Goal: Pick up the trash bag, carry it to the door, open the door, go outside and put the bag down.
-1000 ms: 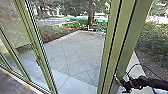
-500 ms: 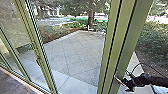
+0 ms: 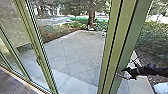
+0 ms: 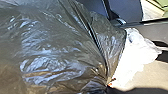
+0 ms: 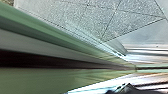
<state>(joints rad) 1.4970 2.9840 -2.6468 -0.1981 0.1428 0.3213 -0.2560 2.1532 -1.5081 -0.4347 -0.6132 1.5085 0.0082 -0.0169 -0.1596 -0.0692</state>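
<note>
Dark, shiny plastic swells close to the left wrist camera: the trash bag, its folds drawn together beside crumpled white material; what fills it I cannot tell, nor whether the left gripper is apart or together. Across from me, the right gripper is by the edge of a thick green post, next to a thin pale handle; whether it is clamped on that, I cannot tell. Between this and another green post, a broad stretch of paving lies open, narrowing toward shrubs and a tree trunk
</note>
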